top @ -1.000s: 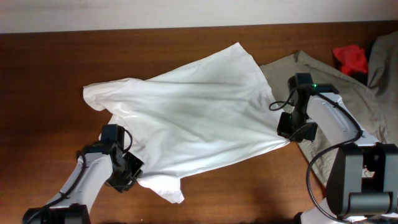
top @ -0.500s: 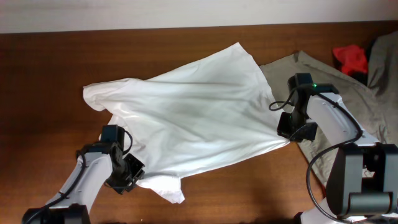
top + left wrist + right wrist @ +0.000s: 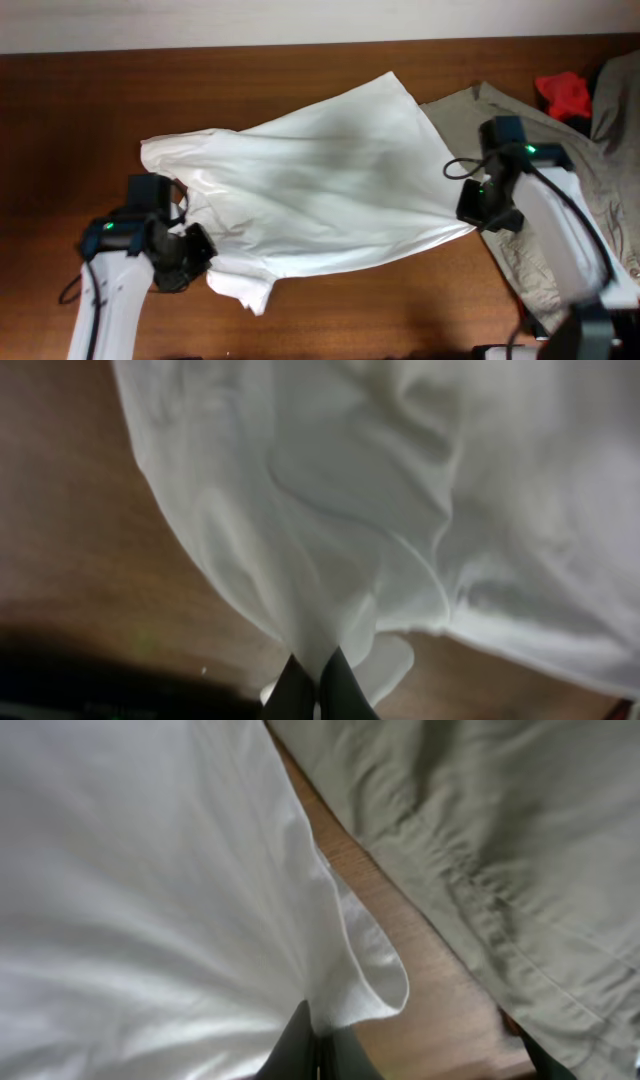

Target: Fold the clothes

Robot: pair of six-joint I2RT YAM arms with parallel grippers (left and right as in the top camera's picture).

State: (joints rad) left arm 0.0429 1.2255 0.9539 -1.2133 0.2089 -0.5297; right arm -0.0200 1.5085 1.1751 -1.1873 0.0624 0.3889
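The white garment lies stretched across the middle of the tabletop, pulled into a slanting sheet with creases fanning from two held points. The left end effector pinches a bunched lower-left edge between closed fingers, and a loose flap hangs just beyond it. The right end effector is pressed together on the right-hand hem.

This looks like spreading the cloth before the first fold. Doing it well probably calls for even tension from both sides and lowering the two ends together, so the far corner settles flat (the fabric is thin and likely to slump).

The right hem sits just beside a khaki garment, which could get dragged along. A red cloth lies at the far right corner. The tabletop is dark wood, and a pale wall runs behind it.
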